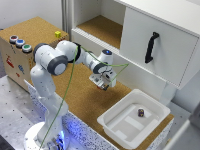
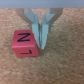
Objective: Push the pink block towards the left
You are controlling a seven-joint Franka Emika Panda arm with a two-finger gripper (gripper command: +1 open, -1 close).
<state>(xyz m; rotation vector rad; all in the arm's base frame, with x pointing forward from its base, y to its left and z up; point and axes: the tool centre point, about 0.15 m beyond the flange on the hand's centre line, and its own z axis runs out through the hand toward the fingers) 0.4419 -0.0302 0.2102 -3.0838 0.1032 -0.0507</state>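
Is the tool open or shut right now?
Shut, or nearly: in the wrist view the tool's two fingers sit close together with only a thin gap, beside the pink block, not clamped around it.

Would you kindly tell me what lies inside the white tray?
Inside the white tray sits one small dark maroon block; its near wall may hide a strip of floor.

One pink block [image 2: 24, 43], one maroon block [image 1: 141, 113], one yellow cube [image 1: 58, 34].
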